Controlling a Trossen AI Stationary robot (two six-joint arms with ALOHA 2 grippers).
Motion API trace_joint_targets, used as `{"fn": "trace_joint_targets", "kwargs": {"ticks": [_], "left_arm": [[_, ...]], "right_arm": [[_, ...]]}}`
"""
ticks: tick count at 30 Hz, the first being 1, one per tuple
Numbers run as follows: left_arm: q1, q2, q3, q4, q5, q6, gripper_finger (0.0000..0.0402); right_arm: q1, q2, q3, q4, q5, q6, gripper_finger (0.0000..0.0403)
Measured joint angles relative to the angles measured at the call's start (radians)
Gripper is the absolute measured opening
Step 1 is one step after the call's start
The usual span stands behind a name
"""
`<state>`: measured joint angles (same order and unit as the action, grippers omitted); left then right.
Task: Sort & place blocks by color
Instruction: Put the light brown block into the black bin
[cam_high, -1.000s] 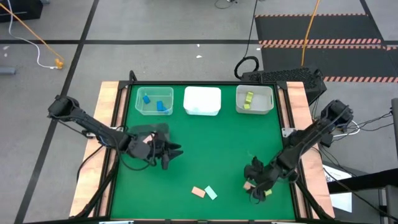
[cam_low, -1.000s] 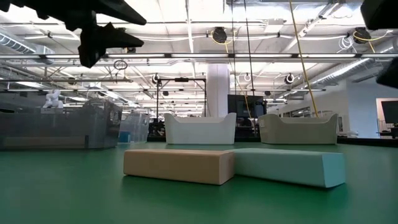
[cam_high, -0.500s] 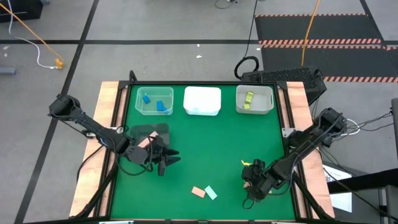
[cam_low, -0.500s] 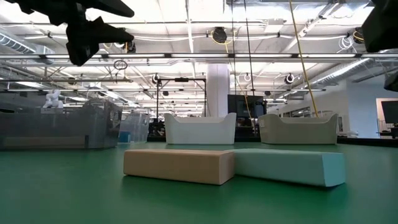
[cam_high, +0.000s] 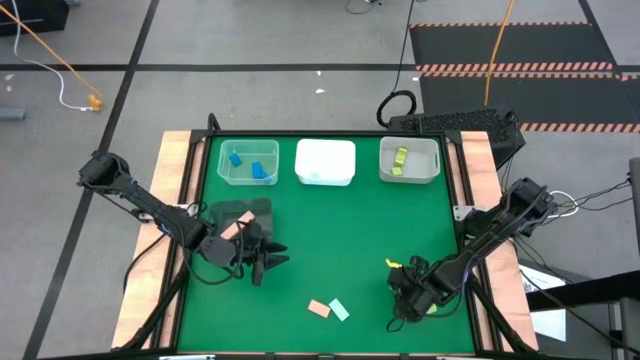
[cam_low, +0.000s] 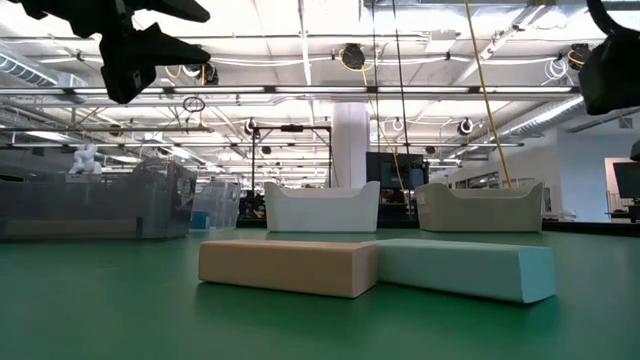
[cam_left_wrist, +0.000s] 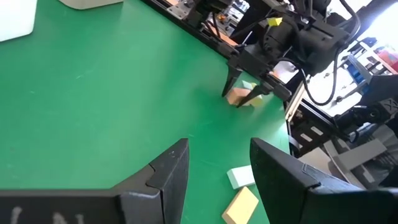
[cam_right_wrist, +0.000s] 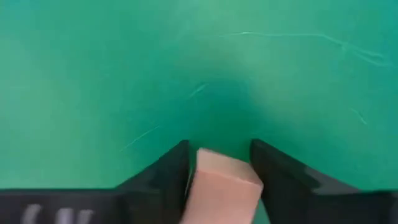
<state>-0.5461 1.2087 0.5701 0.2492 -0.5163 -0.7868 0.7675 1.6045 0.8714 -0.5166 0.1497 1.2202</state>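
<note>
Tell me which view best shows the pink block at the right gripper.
The right wrist view: the pink block fills the gap between the right gripper's fingers. The left wrist view shows it small and distant; the high view hides it under the gripper; the low view misses it.

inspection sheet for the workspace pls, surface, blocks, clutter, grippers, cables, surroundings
surface: green mat, wooden borders.
job's things: salmon block and mint block lying together near the front edge; blue blocks in the left bin; yellow-green block in the right bin; pink block between the right gripper's fingers.
clutter: nothing seen.
grippers: left gripper open, empty, above the mat; right gripper low at the pink block, jaws either side of it.
cables: yellow cable and black cable on the floor.
surroundings: concrete floor, hazard-striped mat.
</note>
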Motion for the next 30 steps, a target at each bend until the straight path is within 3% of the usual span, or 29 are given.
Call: {"fn": "trace_joint_targets", "kwargs": {"ticks": [4, 15, 23, 27, 30], "left_arm": [[0.0, 0.0, 0.0, 0.003, -0.013, -0.006, 0.017], [0.003, 0.0, 0.0, 0.015, -0.079, -0.007, 0.017], [0.003, 0.0, 0.0, 0.055, -0.096, -0.005, 0.017], [0.003, 0.016, -0.001, 0.164, -0.098, 0.042, 0.017], [0.004, 0.036, -0.001, 0.261, -0.098, 0.119, 0.017]], "right_arm": [[0.0, 0.006, 0.0, -0.006, -0.002, 0.065, 0.0114], [-0.047, -0.065, -0.004, -0.009, -0.02, 0.072, 0.0114], [-0.146, -0.152, -0.004, 0.068, 0.28, -0.046, 0.0114], [-0.238, -0.197, -0.004, 0.266, 0.414, -0.199, 0.0114], [-0.313, -0.21, -0.004, 0.487, 0.426, -0.368, 0.0114]]}}
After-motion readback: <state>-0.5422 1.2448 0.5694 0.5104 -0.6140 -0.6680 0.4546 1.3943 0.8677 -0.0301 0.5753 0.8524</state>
